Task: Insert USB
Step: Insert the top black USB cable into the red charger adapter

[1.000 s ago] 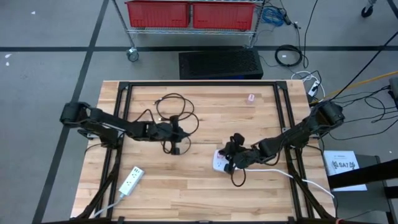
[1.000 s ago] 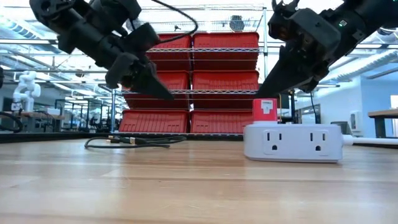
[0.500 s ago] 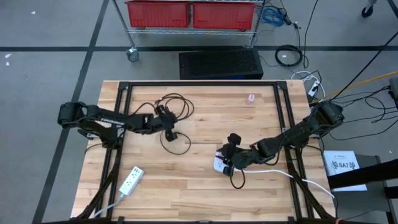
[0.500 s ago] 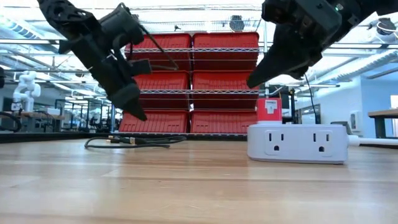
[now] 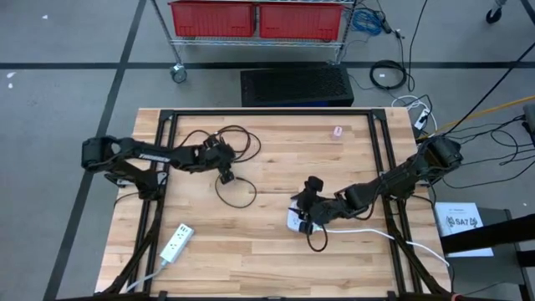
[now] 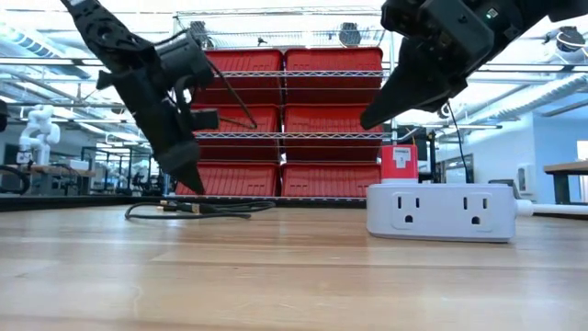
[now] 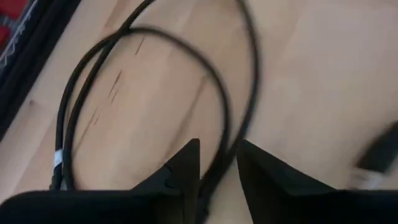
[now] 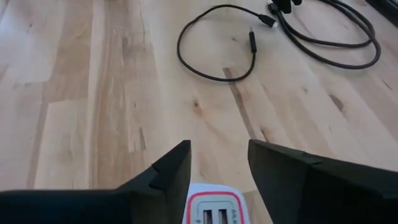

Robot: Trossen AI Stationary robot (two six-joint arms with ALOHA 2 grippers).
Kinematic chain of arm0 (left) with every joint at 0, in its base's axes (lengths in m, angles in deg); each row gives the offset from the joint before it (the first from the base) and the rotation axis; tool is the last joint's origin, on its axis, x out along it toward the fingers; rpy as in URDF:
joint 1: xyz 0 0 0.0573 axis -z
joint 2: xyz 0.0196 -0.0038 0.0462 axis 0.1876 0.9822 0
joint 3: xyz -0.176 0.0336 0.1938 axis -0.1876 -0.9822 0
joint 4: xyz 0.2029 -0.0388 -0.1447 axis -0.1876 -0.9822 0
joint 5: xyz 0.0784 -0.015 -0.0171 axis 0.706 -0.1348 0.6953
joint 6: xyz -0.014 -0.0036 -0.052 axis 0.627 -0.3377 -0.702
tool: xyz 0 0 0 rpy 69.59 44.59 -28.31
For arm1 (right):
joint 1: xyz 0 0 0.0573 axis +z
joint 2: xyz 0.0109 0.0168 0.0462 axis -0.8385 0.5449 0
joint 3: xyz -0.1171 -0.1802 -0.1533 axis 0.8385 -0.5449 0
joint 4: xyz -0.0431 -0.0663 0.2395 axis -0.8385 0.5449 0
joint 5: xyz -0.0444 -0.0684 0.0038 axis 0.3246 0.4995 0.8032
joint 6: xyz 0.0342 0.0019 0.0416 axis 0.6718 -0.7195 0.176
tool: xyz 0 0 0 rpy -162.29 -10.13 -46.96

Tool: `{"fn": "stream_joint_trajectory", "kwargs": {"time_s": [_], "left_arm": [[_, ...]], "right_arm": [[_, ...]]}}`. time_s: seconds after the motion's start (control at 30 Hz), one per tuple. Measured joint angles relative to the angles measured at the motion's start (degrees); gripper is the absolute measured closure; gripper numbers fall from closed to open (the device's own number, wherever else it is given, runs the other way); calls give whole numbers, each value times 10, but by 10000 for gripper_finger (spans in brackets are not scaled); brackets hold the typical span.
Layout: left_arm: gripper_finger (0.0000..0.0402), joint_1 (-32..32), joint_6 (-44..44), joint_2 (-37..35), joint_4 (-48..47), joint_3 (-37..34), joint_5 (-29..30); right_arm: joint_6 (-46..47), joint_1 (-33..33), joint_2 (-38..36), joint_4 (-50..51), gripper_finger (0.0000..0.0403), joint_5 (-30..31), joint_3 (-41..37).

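Note:
A black USB cable (image 5: 219, 189) lies in loose loops on the wooden table at the far left, also seen in the low view (image 6: 197, 210). One plug end (image 8: 267, 20) rests flat on the wood. My left gripper (image 5: 224, 167) hangs open just above the cable (image 7: 227, 118), fingers pointing down, and holds nothing. A white power strip (image 5: 293, 220) with a red top lies right of centre. Its USB ports (image 8: 211, 214) face up below my right gripper (image 8: 219, 146), which is open and raised above the strip (image 6: 439, 210).
A second white power strip (image 5: 174, 244) lies near the front left corner. A small pink object (image 5: 338, 131) sits at the far right. The strip's white cord (image 5: 368, 232) runs toward the right edge. Bare wood (image 5: 267, 259) lies between the arms and along the near side.
My left gripper has moved toward the table's left and far edges and tipped to point more steeply down. The cable's loops lie about where they were. My right gripper has risen a little above the power strip.

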Motion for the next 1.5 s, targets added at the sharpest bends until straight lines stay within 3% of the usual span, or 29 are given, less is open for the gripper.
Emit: {"fn": "stream_joint_trajectory", "kwargs": {"time_s": [0.3, 0.4, 0.57, 0.77, 1.2, 1.37, 1.5], "left_arm": [[291, -46, 11, 71, 12, 3, -24], [313, -46, 11, 79, 13, 3, -24], [387, -43, 10, 69, 3, 10, -24], [397, -36, -4, 33, 5, 23, -44], [400, -32, -27, -70, 101, 25, -136], [381, -50, -3, -50, 17, 24, -110], [341, -61, -4, 1, 29, 24, -124]], "right_arm": [[-6, -1, 0, -2, 250, 0, 0], [-6, -1, 0, -2, 250, 0, 0], [-6, -1, -1, -2, 250, 0, 0], [-6, 0, -1, -2, 250, 0, 1], [5, 1, -1, -10, 250, 0, 1], [2, 1, -1, -11, 250, -1, 1], [-7, -3, -1, -12, 250, -1, 1]]}}
